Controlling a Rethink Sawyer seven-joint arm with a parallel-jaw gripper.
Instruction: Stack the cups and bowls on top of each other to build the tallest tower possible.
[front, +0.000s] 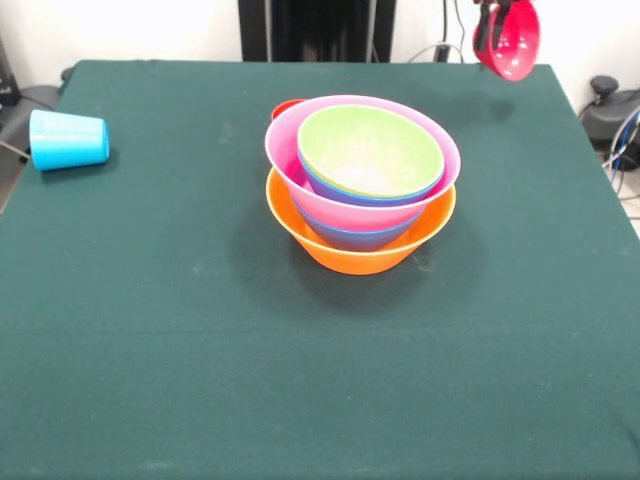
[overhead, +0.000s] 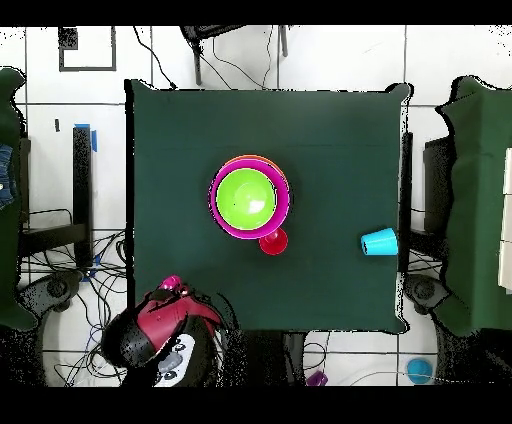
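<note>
Five nested bowls, lime green bowl (front: 371, 150) topmost, orange bowl (front: 360, 250) as base

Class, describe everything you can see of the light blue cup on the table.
The light blue cup is a small, tapered, handleless tumbler that looks like smooth plastic. It lies on its side on the green table near one edge, well apart from the tower. Only the tablecloth touches it; it looks empty, and the gripper is far off.
</note>
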